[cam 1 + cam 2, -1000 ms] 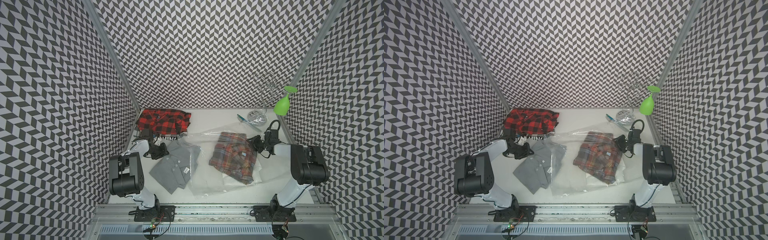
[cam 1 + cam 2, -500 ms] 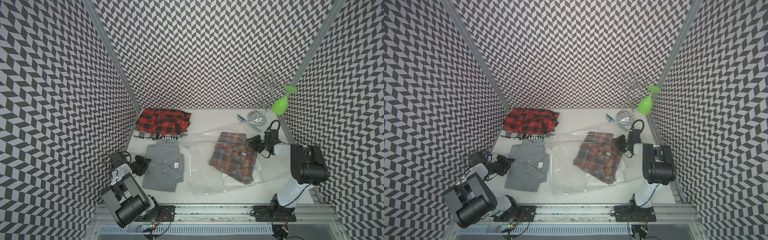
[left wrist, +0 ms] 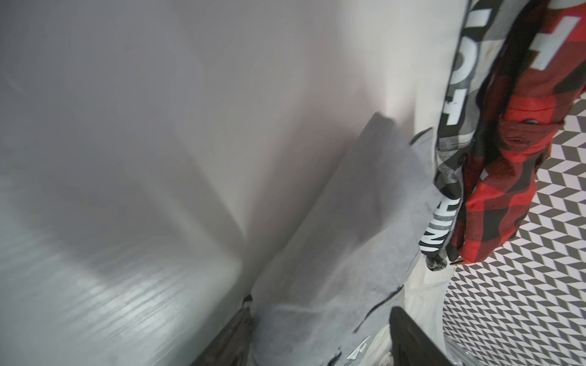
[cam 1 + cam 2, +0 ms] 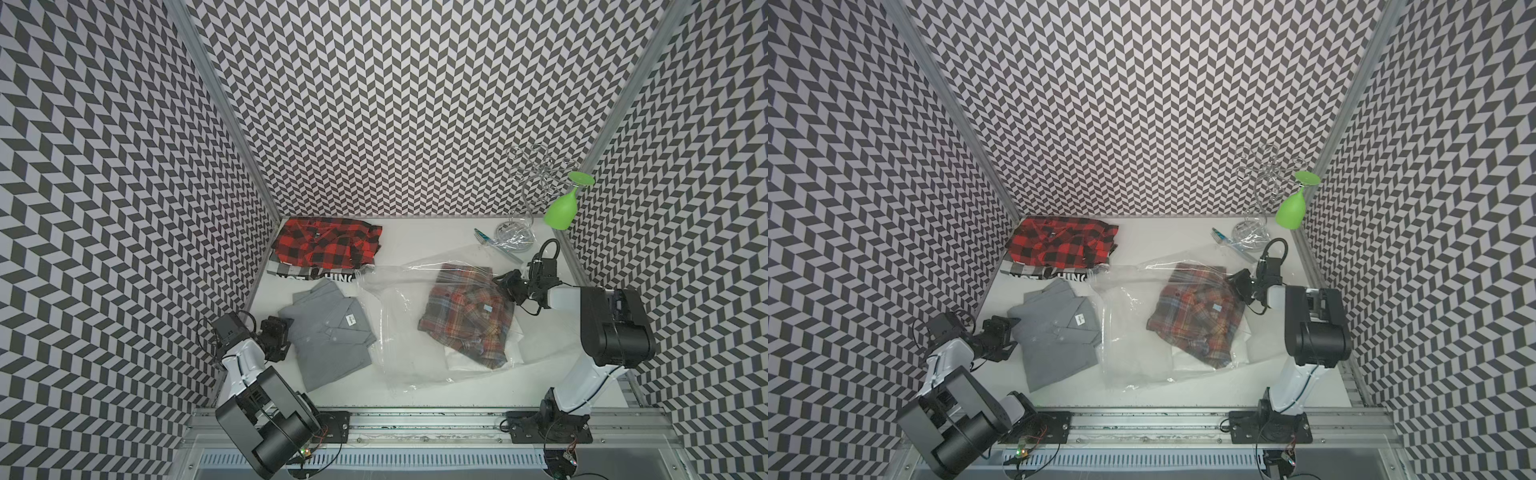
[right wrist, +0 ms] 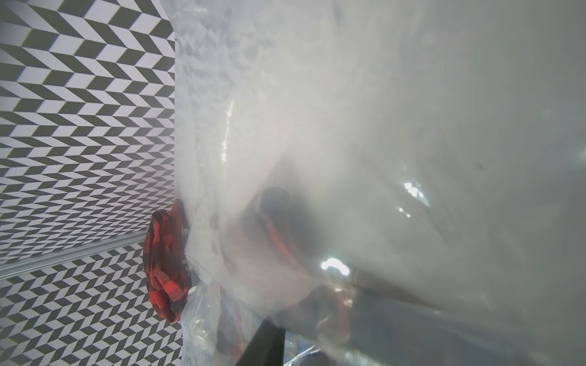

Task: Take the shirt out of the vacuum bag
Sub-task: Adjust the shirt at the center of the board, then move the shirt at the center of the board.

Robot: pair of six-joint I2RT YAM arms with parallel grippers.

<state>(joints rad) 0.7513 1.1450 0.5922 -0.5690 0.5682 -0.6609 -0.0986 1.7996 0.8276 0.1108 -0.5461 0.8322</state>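
1. Two arms reach over the white table [image 4: 415, 237] in both top views.
   - The left end effector [image 4: 284, 338] [image 4: 1007, 336] sits at the left edge of the grey shirt [image 4: 328, 336] [image 4: 1054, 340]. Its jaws are spread and grip nothing.
   - That shirt lies flat on the table, outside the vacuum bag [image 4: 395, 324] [image 4: 1125, 332] and touching the bag's left edge.
   - The bag lies mid-table toward the right, with a plaid shirt [image 4: 465, 320] [image 4: 1196, 316] inside near its right end.
   - The right end effector [image 4: 509, 286] [image 4: 1241, 282] is at the bag's far right edge. Its jaws are drawn in on the clear film, which rises toward it in a taut fold.
   - A red checked shirt [image 4: 328, 245] [image 4: 1063, 245] lies folded in the back left corner.
   - A green glass [image 4: 561, 210] hangs upside down from a wire rack [image 4: 536, 174] at the back right.
2. Left wrist view: both dark fingers [image 3: 409, 339] stand wide apart. The grey shirt [image 3: 333, 237] lies loose on the table between them, and the red checked shirt [image 3: 513, 190] is beyond it.
3. Right wrist view: bag film [image 5: 380, 126] covers most of the lens. One dark finger [image 5: 266, 342] shows against the film, and a blurred orange-red shape shows through it. The red checked shirt [image 5: 165, 263] is visible past the bag's edge.
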